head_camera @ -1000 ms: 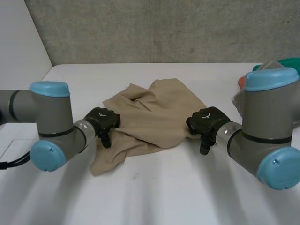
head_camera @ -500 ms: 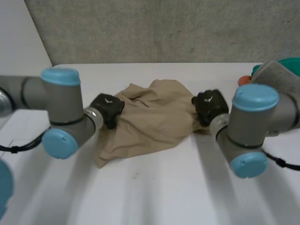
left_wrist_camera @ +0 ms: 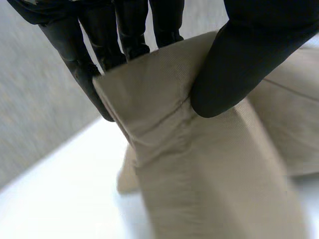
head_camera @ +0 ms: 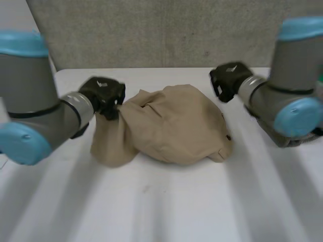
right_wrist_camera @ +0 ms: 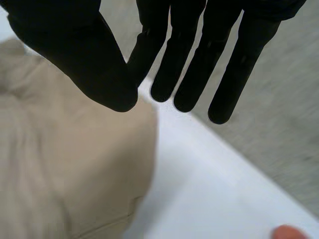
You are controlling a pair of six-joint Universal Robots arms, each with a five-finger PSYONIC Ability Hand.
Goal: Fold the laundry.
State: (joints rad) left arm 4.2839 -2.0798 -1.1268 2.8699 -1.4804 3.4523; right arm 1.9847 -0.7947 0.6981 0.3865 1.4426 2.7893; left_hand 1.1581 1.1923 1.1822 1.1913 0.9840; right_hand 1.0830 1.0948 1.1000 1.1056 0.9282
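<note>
1. My left robot hand (head_camera: pixel 103 94) is clamped on the tan cloth (head_camera: pixel 171 126). In the left wrist view the thumb presses on the near face of a thick, doubled edge and the fingers (left_wrist_camera: pixel 124 35) stand straight behind it, so the fabric is pinched between them.
2. From that grip the tan cloth (left_wrist_camera: pixel 199 174) hangs down in a loose fold to the surface (left_wrist_camera: pixel 60 189). In the head view this held part is the cloth's left end, raised above the rest.
3. My right robot hand (head_camera: pixel 229 80) is open and holds nothing. In the right wrist view its fingers (right_wrist_camera: pixel 184 59) are straight and slightly spread, with the thumb set off to one side.
4. This hand hovers near the far right edge of the cloth, above the surface (right_wrist_camera: pixel 209 189). The thumb tip lies over the rim of the tan cloth (right_wrist_camera: pixel 60 164) in that view, but I cannot tell whether it touches.
5. The cloth sits as a rumpled mound in the middle of the white surface (head_camera: pixel 176 201), between my two hands, with its right end bunched and resting flat.
6. My left arm (head_camera: pixel 35 116) comes in from the left of the head view and my right arm (head_camera: pixel 287 96) from the right — both grey with light-blue caps.
7. A grey, rough wall (head_camera: pixel 166 30) stands behind the surface's far edge.
</note>
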